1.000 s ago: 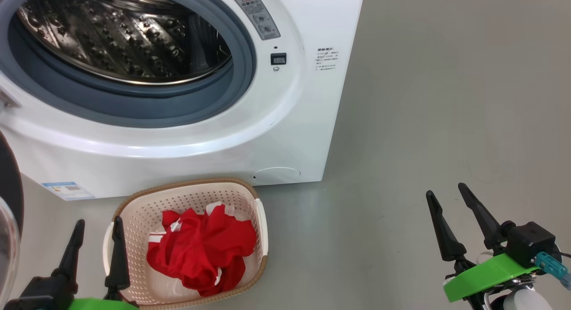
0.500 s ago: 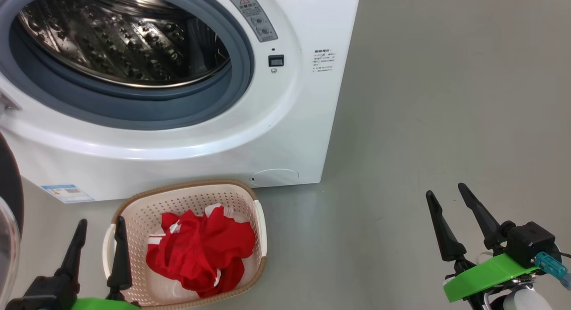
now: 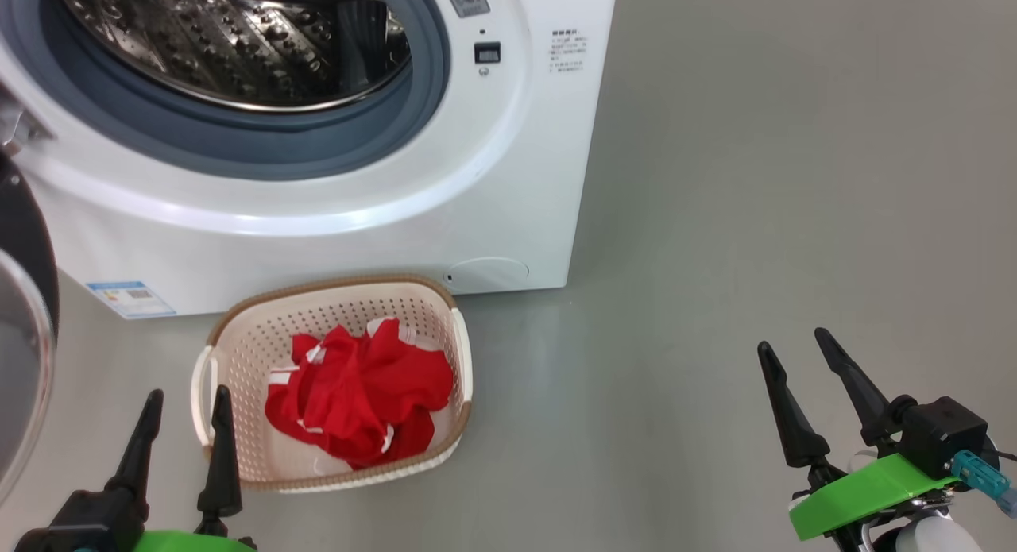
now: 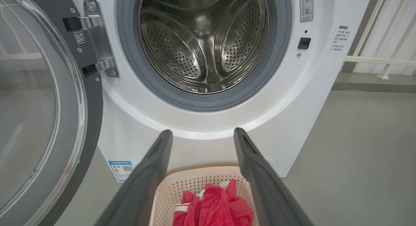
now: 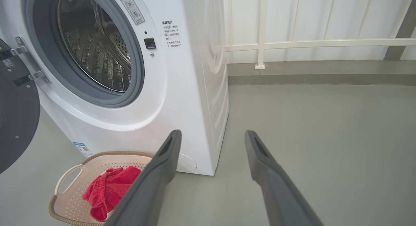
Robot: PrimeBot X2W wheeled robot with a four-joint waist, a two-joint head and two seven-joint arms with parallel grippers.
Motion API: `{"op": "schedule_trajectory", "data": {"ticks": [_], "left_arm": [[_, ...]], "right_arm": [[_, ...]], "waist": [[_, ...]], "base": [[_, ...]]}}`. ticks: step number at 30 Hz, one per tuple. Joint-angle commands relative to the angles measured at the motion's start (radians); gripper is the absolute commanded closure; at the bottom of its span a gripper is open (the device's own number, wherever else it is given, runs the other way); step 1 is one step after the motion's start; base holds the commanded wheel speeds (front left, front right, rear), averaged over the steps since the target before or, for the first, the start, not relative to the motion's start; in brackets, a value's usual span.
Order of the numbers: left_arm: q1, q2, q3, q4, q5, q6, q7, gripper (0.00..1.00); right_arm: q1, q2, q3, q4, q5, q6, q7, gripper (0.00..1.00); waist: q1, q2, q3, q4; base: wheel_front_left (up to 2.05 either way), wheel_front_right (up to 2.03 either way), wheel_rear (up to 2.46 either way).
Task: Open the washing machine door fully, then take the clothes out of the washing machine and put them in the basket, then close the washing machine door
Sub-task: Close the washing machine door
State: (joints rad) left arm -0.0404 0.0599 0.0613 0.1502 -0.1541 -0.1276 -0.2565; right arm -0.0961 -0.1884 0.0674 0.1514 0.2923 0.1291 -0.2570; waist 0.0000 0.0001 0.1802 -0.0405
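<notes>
The left gripper (image 3: 188, 391) is held high above the grey floor (image 3: 715, 218). Its two long dark fingers are spread wide and pinch nothing. Ahead of its fingertips and well below them sits the small cream-white perforated plastic basket with a brown woven-look rim (image 3: 334, 310). In the left wrist view the basket shows between the two fingers, lower than their tips. The gripper's right finger is clear of the rim.

The bright red fabric garment with white trim (image 3: 357, 393) lies crumpled inside the basket, clear of both grippers. Farther ahead of the left gripper, beyond the basket, stands the big white front-loading washing machine (image 3: 318, 234). Its grey rubber-ringed mouth is uncovered and the steel drum (image 4: 201, 44) shows through it. To this gripper's left, the large round door with a glossy black rim and bulging clear glass window (image 4: 48, 105) stands swung open on its metal hinge (image 4: 97, 40).

The right gripper (image 3: 793, 339) hovers over bare floor, well apart from the basket. Its fingers are likewise spread, with nothing in them. The machine's front corner lies ahead and to its left, and the basket is farther left.
</notes>
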Motion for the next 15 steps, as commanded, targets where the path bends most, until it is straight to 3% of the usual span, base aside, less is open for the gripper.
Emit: {"op": "schedule_trajectory", "data": {"ticks": [1, 7, 15], "left_arm": [[0.004, 0.018, 0.029, -0.028, -0.004, -0.003, -0.005, 0.00], [0.009, 0.018, 0.027, -0.031, -0.009, -0.003, -0.005, 0.00], [0.005, 0.015, 0.029, -0.033, -0.018, -0.003, -0.005, 0.00]], "right_arm": [[0.015, -0.009, 0.023, -0.024, 0.000, 0.002, -0.005, 0.00], [0.020, -0.010, 0.024, -0.026, 0.002, 0.002, -0.005, 0.00], [0.021, -0.010, 0.023, -0.029, 0.000, 0.002, -0.005, 0.00]], "waist": [[0.0000, -0.0001, -0.002, 0.000], [0.0000, -0.0001, -0.006, 0.001], [0.0000, -0.0001, -0.005, 0.007]], "base": [[-1.33, 1.33, 0.00], [-0.91, 0.91, 0.00], [-0.11, 0.11, 0.00]]}}
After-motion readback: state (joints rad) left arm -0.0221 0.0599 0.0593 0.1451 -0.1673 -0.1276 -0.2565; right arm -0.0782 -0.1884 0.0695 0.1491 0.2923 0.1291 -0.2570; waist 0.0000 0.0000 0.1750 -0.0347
